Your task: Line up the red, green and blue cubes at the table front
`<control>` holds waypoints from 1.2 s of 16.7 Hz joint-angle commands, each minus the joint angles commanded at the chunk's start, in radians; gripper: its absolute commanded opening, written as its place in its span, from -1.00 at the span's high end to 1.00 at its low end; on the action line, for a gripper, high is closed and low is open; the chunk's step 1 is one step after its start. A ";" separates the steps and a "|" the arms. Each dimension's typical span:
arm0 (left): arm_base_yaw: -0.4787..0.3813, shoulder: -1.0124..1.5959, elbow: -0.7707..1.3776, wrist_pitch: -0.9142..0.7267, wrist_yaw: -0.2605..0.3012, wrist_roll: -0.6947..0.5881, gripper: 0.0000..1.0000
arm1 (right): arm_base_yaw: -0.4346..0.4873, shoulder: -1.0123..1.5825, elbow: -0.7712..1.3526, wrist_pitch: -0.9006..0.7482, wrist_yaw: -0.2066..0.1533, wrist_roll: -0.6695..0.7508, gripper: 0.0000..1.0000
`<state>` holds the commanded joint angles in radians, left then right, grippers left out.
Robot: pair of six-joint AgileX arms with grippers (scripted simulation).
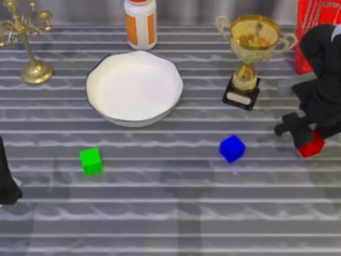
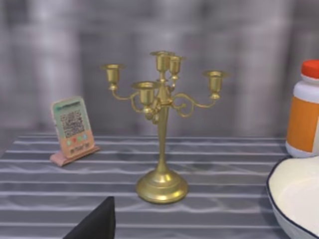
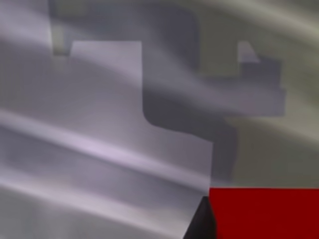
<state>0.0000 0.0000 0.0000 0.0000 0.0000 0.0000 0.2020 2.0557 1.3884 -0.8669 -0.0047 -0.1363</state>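
While the right gripper (image 1: 305, 140) is sitting down over the red cube (image 1: 312, 145), right of the white bowl (image 1: 133, 88), its fingers are straddling it, though whether they are clamping I cannot tell. The green cube (image 1: 91, 160) is lying just in front of the bowl, the blue cube (image 1: 232, 148) off to the front right (both unaligned). The left gripper (image 1: 8, 184) is idling at the left edge, keeping clear; its jaw state is not visible either.
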 joint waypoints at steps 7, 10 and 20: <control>0.000 0.000 0.000 0.000 0.000 0.000 -1.00 | 0.004 -0.063 0.069 -0.127 0.000 -0.001 1.00; 0.000 0.000 0.000 0.000 0.000 0.000 -1.00 | 0.011 -0.052 0.078 -0.130 0.001 0.014 1.00; 0.000 0.000 0.000 0.000 0.000 0.000 -1.00 | 0.437 0.162 0.425 -0.308 0.021 0.633 1.00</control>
<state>0.0000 0.0000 0.0000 0.0000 0.0000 0.0000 0.6392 2.2177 1.8137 -1.1749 0.0162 0.4964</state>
